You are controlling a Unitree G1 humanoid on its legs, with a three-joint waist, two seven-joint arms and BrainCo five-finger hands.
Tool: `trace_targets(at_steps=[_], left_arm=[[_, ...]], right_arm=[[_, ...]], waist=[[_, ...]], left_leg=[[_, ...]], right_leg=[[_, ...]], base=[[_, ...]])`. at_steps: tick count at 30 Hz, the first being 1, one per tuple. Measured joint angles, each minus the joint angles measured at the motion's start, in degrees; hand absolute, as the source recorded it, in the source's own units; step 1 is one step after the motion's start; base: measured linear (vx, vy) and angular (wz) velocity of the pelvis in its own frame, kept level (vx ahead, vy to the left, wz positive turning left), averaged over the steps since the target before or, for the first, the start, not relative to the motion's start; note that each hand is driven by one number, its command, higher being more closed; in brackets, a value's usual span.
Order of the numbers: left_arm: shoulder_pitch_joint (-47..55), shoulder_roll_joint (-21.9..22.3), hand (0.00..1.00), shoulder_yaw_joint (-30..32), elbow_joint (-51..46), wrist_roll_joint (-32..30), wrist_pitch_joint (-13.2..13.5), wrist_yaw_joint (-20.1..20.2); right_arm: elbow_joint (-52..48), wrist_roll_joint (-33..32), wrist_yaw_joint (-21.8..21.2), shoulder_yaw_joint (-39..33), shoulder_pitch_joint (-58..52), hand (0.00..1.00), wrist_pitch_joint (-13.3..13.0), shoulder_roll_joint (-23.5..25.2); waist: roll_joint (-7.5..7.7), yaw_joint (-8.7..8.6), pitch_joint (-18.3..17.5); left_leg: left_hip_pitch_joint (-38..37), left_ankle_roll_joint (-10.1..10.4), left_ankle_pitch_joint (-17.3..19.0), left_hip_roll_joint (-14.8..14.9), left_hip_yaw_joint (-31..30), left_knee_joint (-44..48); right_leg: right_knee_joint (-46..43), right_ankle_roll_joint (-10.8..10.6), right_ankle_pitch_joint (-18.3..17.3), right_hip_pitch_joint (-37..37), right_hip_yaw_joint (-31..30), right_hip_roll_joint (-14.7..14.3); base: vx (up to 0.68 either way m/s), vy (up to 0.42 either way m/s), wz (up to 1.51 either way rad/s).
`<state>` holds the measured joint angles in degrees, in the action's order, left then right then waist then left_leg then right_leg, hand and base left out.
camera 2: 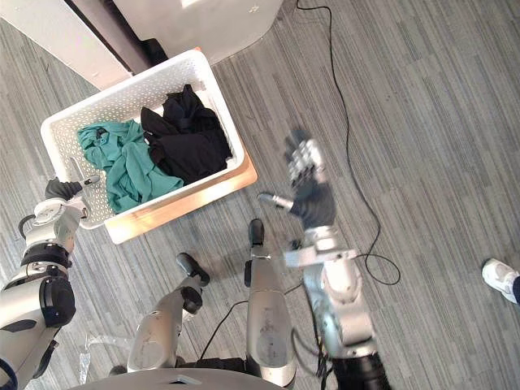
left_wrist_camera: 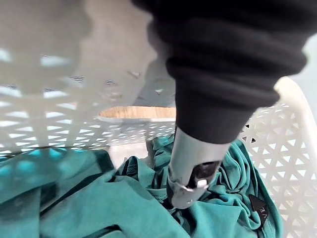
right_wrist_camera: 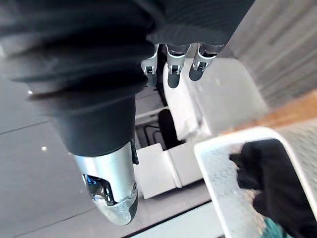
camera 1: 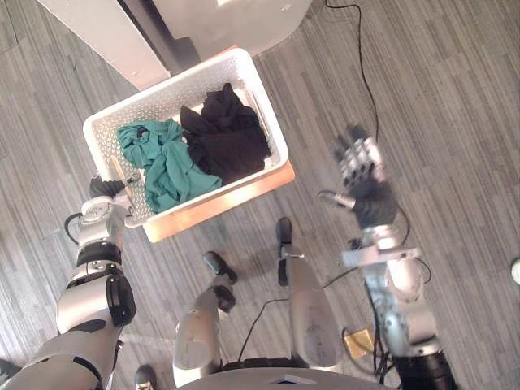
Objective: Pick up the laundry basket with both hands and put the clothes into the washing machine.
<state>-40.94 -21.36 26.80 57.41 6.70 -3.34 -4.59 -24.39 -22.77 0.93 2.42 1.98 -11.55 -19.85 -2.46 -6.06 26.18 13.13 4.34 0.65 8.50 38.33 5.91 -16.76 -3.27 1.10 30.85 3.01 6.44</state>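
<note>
The white laundry basket (camera 1: 162, 96) sits on a wooden table top at 11 o'clock from the robot. Inside it, a teal garment (camera 1: 162, 162) lies beside a black garment (camera 1: 227, 138). The left hand (camera 1: 106, 188) is at the basket's near corner at 7 o'clock, against the rim and reaching in over the teal cloth — whether it grips cannot be told. The right hand (camera 1: 361, 175) hangs in the air at 1 o'clock, well apart from the basket, fingers straight and spread, holding nothing.
</note>
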Motion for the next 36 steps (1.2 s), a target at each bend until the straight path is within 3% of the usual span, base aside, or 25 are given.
trace_targets(at_steps=[2, 8, 16, 21, 28, 36], left_arm=[[-0.1, 0.0, 0.0, -0.4, 0.1, 0.0, 0.0, 0.0], [-2.0, 0.6, 0.0, -5.1, 0.6, 0.0, -0.1, 0.0], [-6.0, 2.3, 0.0, -11.8, 0.5, 2.8, 0.3, 0.0], [-7.5, 2.2, 0.0, -14.4, 0.6, 5.5, 1.6, 2.4], [-9.4, 1.8, 0.0, -15.4, 0.5, 5.7, 2.5, 3.8], [-10.1, 1.5, 0.0, -15.2, -0.7, 5.8, 3.3, 4.8]], right_arm=[[0.3, 0.7, 1.1, -0.6, 2.9, 0.0, 0.2, -1.7], [9.9, 4.9, 2.2, 0.0, 15.9, 0.0, 4.1, -6.9], [44.2, 7.4, 2.6, 6.0, 39.8, 0.0, 11.0, -8.5], [64.4, 7.4, -3.8, 9.4, 54.0, 0.0, 14.7, -8.6], [77.5, 9.7, -8.1, 13.3, 63.7, 0.0, 16.8, -6.9], [84.0, 14.6, -8.4, 15.9, 71.0, 0.0, 16.9, -6.4]], waist=[[0.0, -0.01, 0.0], [-0.02, 0.97, 0.0], [-0.11, 2.43, -0.1], [-0.15, 3.01, -0.1], [-0.32, 4.12, -0.1], [-0.97, 4.51, -0.1]], left_leg=[[0.0, 0.0, 0.0, 0.0, 0.0, 0.0], [1.3, -0.6, 0.0, 0.2, -0.7, 1.0], [3.9, -1.9, -1.7, -0.2, -3.0, 0.8], [5.7, -2.0, -2.5, -0.3, -4.2, 0.8], [6.9, -1.6, -4.7, -1.0, -4.6, -1.9], [8.7, -1.4, -5.6, -1.1, -4.9, -2.9]], right_leg=[[0.7, 0.0, 0.5, -0.3, 0.0, -0.1], [3.7, 0.0, 3.0, -1.1, 0.5, 0.1], [5.3, 0.4, 5.0, -0.9, 2.8, 1.1], [5.8, 0.7, 5.6, -0.1, 4.0, 1.4], [5.8, 1.1, 6.0, 1.8, 4.7, 1.5], [6.5, 1.6, 6.8, 3.4, 5.2, 1.5]], base=[[-0.01, -0.002, -0.02], [-0.04, -0.001, 0.04], [-0.03, 0.005, 0.16], [0.0, 0.006, 0.14], [0.02, -0.006, 0.05], [0.01, -0.003, 0.03]])
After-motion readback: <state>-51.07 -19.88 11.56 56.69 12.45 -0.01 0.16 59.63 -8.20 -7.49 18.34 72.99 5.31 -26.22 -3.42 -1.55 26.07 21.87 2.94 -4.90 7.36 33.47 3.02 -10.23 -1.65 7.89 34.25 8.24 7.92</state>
